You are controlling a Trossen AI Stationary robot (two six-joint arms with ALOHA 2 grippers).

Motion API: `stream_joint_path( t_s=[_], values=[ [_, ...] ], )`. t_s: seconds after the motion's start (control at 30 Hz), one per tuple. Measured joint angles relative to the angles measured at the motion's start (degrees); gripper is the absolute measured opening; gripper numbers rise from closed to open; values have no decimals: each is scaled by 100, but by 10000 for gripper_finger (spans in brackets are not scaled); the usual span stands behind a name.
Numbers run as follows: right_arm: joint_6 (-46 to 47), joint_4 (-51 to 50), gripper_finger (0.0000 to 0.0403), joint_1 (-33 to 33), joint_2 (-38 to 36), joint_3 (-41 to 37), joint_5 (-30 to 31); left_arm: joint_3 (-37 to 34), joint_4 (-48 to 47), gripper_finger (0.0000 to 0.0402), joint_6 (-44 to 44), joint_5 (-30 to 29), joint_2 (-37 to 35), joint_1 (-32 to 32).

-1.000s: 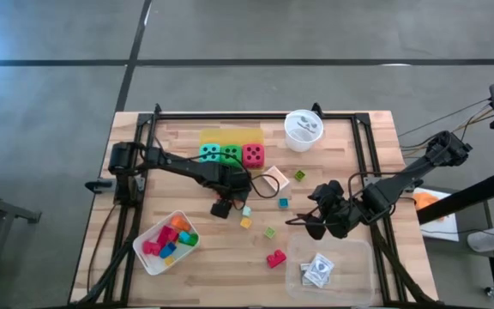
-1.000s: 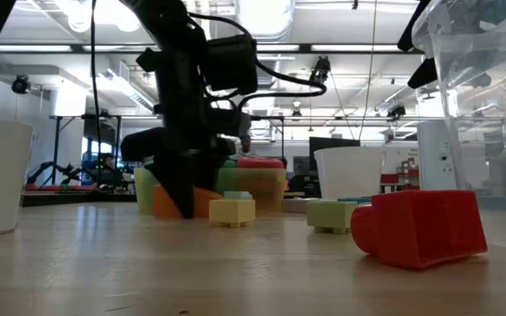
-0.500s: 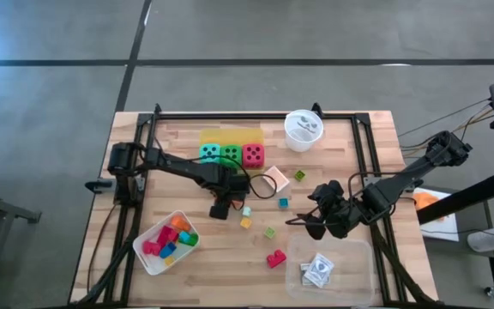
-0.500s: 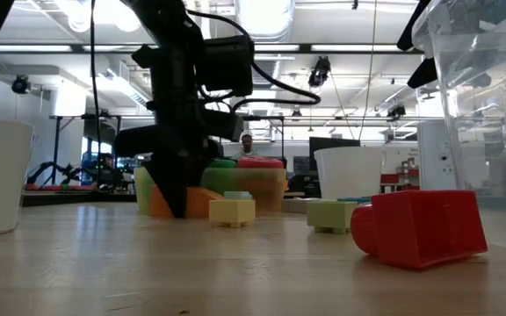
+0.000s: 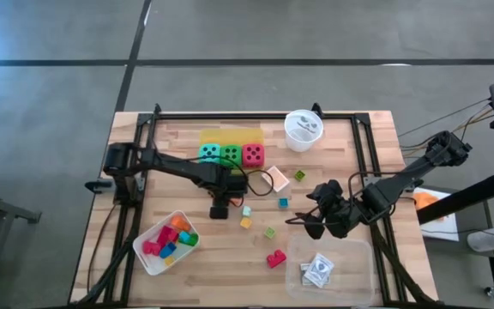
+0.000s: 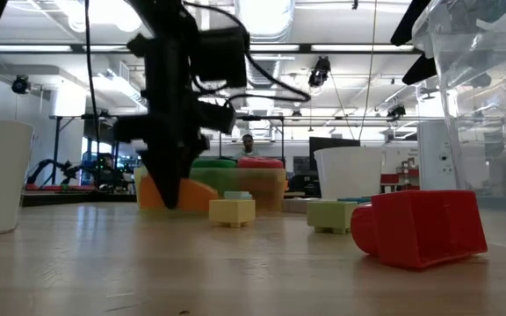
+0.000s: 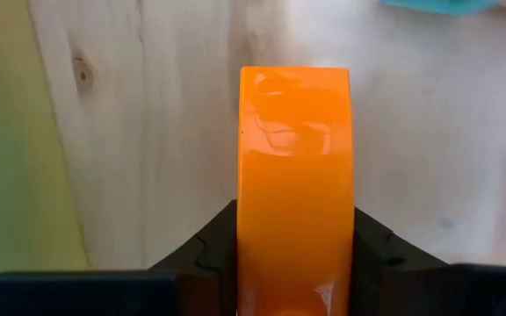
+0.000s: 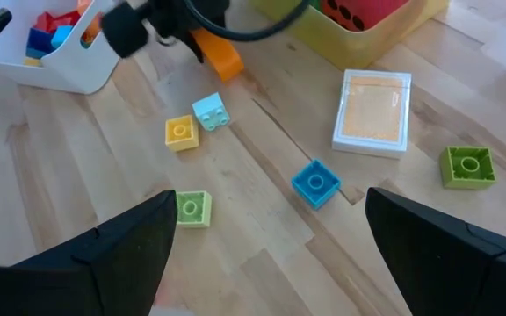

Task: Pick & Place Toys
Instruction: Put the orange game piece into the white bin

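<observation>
Orange block [image 7: 294, 184]; red block [image 5: 275, 258]; black-dotted teal die [image 5: 209, 154]; wood-grain table [image 5: 367, 163].

Robotics lab, wooden worktop [image 5: 195, 262] on a black metal frame [image 5: 256, 115] over grey concrete floor [image 5: 230, 34], ceiling strip lights [image 6: 341, 53], tripods [image 6: 55, 162] and monitors [image 6: 328, 145] across the open hall behind

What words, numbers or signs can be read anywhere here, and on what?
Readable words or numbers: none.
Dice: black dots only, no numerals.
Card packet in the clear tray: dark print, too small to read.
Card on the table: plain orange face, no text.
Room beyond the table: no legible signs.
</observation>
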Motion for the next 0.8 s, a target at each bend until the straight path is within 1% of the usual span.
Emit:
stream_joint_path(
  t_s=[0.17,0.3,0.43,0.53,0.67,0.8],
  values=[
    [5,10,363,0,2,-12,0,372,-1011,117,7,91,-168,-256],
    [28,81,363,-2,2,-12,116,671,-1711,117,-52,61,-315,-600],
    [41,191,363,-2,5,-22,164,947,-2196,117,-373,-72,-492,-1020],
    [41,433,363,-2,105,-30,326,1207,-2440,117,-644,-103,-651,-1383],
    [43,691,363,-2,352,-36,348,1541,-2840,117,-1201,-99,-847,-1887],
    [35,981,363,-2,713,-32,301,1831,-3464,117,-2275,-160,-1067,-2364]
  ],
)
